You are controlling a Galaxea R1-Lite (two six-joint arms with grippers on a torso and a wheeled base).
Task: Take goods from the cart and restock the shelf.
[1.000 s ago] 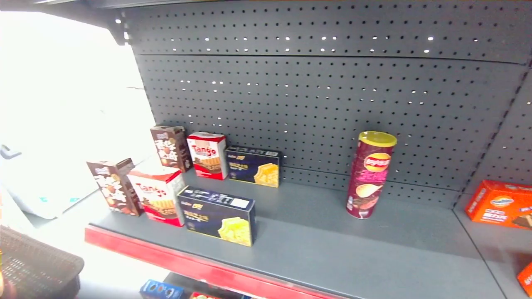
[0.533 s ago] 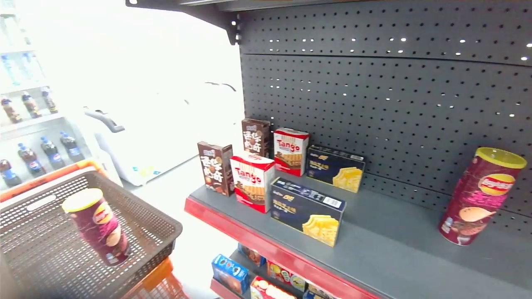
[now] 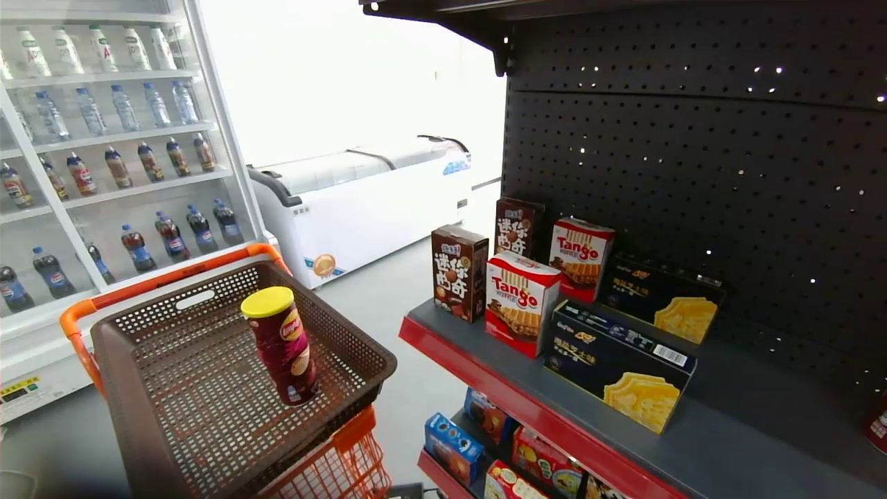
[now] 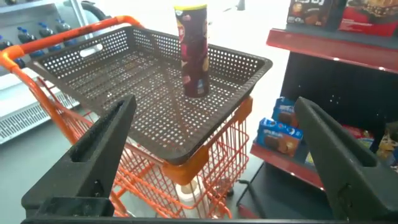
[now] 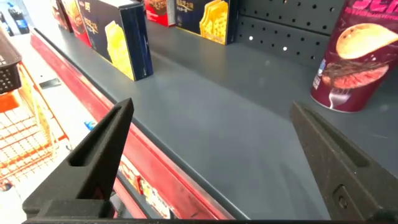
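A maroon chip can with a yellow lid stands upright in the brown mesh basket of an orange cart, left of the shelf. My left gripper hangs open in front of the basket, short of that chip can. The grey shelf with a red front edge holds brown boxes, red-and-white wafer boxes and dark blue boxes. My right gripper is open and empty over the bare shelf board, with a second chip can standing beyond it.
A glass-door drinks fridge and a white chest freezer stand behind the cart. More snack packs fill the lower shelf. A strip of floor separates cart and shelf.
The head camera has swung left: the shelf slid right in the picture and the cart with its chip can came into view. No object has visibly moved.
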